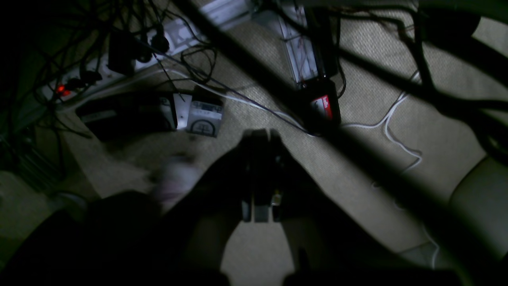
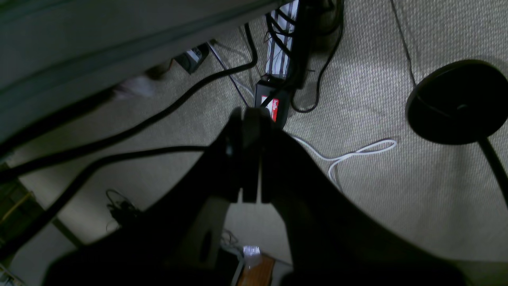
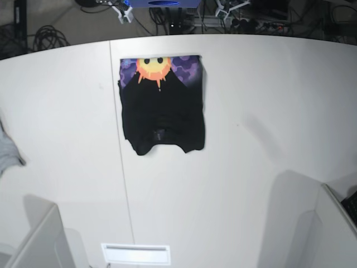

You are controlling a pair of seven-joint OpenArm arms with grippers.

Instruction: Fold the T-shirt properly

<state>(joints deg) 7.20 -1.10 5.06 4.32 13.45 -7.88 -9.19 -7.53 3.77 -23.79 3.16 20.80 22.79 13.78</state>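
The T-shirt (image 3: pixel 162 106) lies folded into a rough black rectangle on the white table (image 3: pixel 268 111), left of centre toward the far edge. Its orange sun face on purple shows along the far end. Neither gripper appears in the base view. In the left wrist view my left gripper (image 1: pixel 262 133) is shut with nothing between its fingers, hanging over beige carpet. In the right wrist view my right gripper (image 2: pixel 250 112) is likewise shut and empty over the carpet, below the table's edge. The T-shirt is out of both wrist views.
A small grey cloth (image 3: pixel 5 153) hangs at the table's left edge. On the floor lie a power strip (image 1: pixel 99 67), a black box with a red label (image 2: pixel 274 107), white and black cables (image 2: pixel 349 155) and a round black stand base (image 2: pixel 456 101).
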